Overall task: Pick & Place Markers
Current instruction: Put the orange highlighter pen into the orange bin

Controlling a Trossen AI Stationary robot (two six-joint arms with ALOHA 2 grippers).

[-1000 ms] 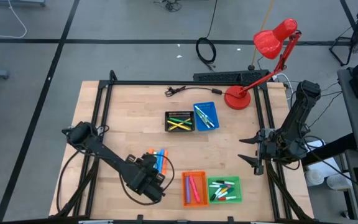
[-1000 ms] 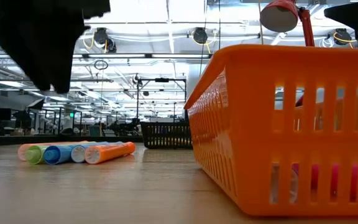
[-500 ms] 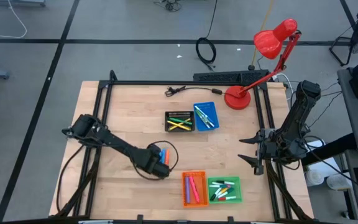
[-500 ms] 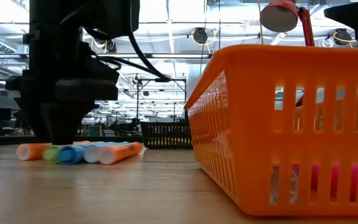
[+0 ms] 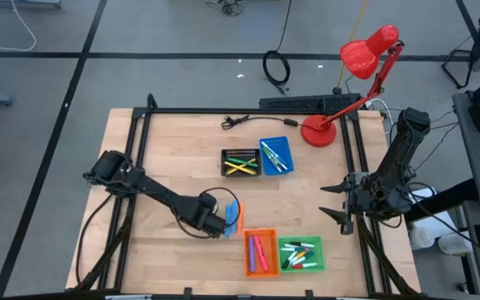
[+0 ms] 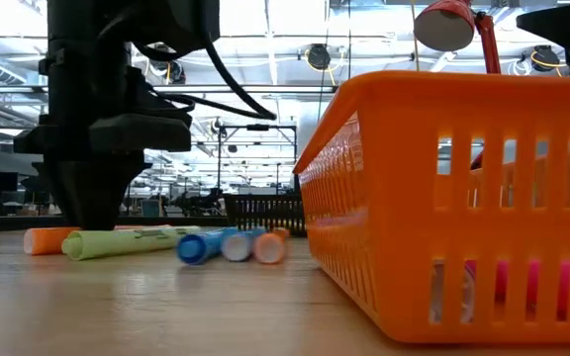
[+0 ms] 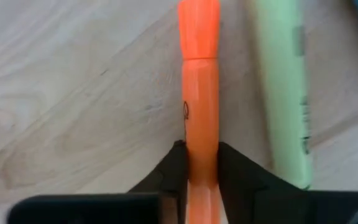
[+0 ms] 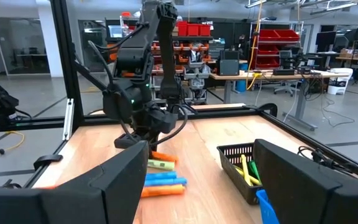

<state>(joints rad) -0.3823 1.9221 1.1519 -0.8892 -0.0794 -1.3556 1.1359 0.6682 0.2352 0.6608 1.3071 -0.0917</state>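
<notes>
The wooden bench point(image 5: 173, 158) carries four small trays: a black tray point(image 5: 240, 162) and a blue tray point(image 5: 275, 156) near the middle toward the far edge, an orange tray point(image 5: 260, 252) and a green tray point(image 5: 301, 254) side by side at the near edge, all already holding markers. What has just changed is on the left side: a second ago the left arm hung above the loose markers, with its jaws parted; now it has come down and closed. Its left gripper point(image 7: 197, 165) is clamped on the orange marker point(image 7: 199, 93), fingers pressed to both sides of the barrel, while the marker lies flat on the wood just beside a green marker point(image 7: 283, 93). The little row has been jostled too; from table height the green one now lies skewed and the blue ones have rolled toward the orange tray. I'd judge the grasp made and the lift next, the orange tray close by being the likely place. The left arm stretches low from the bench's left edge toward the middle of the near edge, wrist bent down. The right gripper point(image 5: 341, 202) waits at the right edge, jaws wide apart, holding nothing.
</notes>
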